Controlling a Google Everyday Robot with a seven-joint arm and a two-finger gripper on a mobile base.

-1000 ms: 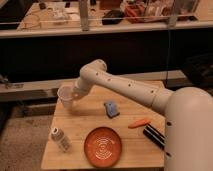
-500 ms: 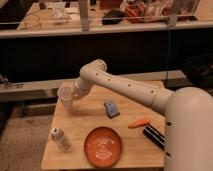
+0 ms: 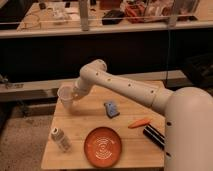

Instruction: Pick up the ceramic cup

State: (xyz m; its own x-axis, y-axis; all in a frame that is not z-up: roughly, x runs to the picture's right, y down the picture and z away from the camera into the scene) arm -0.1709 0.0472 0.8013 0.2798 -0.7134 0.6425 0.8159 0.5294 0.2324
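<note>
The ceramic cup (image 3: pixel 64 95) is small, plain white and handleless, and sits at the far left corner of the wooden table (image 3: pixel 85 125). My gripper (image 3: pixel 71 97) is at the cup's right side, at the end of the white arm (image 3: pixel 120 85) that reaches in from the right. The gripper is shut on the cup and holds it slightly above the tabletop, with the cup's rim past the table's left edge.
An orange plate (image 3: pixel 103 146) lies at the front middle. A small whitish capped bottle (image 3: pixel 60 138) stands front left. A blue object (image 3: pixel 111 108) lies mid-table, and an orange carrot-like thing (image 3: pixel 140 122) and a black object (image 3: pixel 153 136) lie on the right. A dark counter runs behind.
</note>
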